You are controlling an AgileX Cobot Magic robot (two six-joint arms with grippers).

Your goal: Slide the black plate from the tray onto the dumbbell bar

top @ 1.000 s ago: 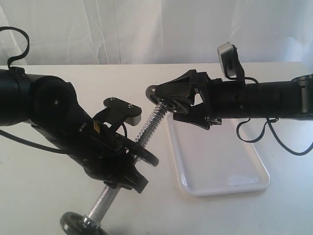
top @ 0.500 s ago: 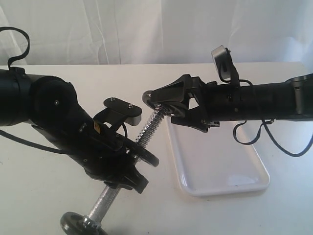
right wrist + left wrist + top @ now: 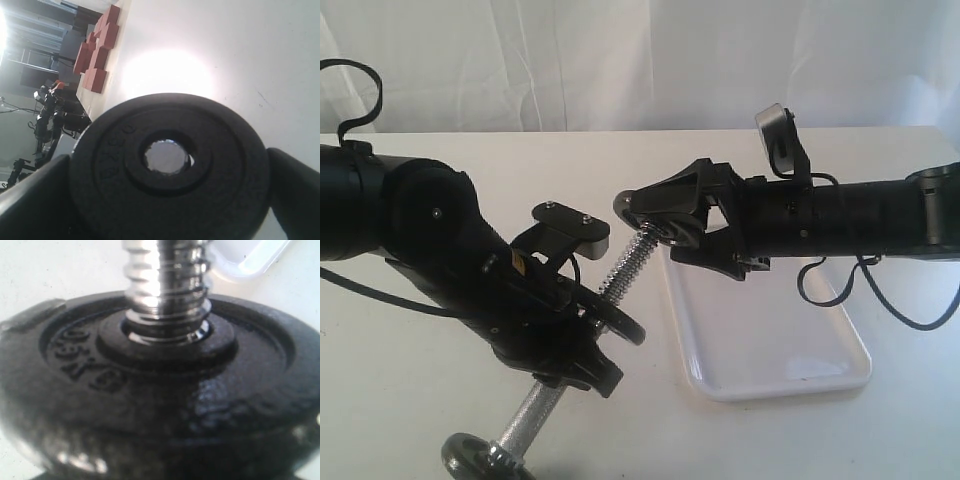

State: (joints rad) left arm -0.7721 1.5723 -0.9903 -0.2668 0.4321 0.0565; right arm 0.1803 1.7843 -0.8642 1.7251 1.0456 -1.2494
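Right now the tray (image 3: pixel 775 345) lies flat on the table (image 3: pixel 390 400), at about four o'clock from centre in the exterior view. My left gripper (image 3: pixel 582 352) is clamped on the dumbbell bar (image 3: pixel 625 262), which leans toward one o'clock. At its upper threaded tip sits the black plate (image 3: pixel 167 165), off the tray. My right gripper (image 3: pixel 658 213) pinches it edge to edge, its hole lined up on the bar's end.

table (image 3: pixel 410 400): white | backdrop curtain (image 3: pixel 620 60): white | stacked blocks (image 3: pixel 97 47): reddish
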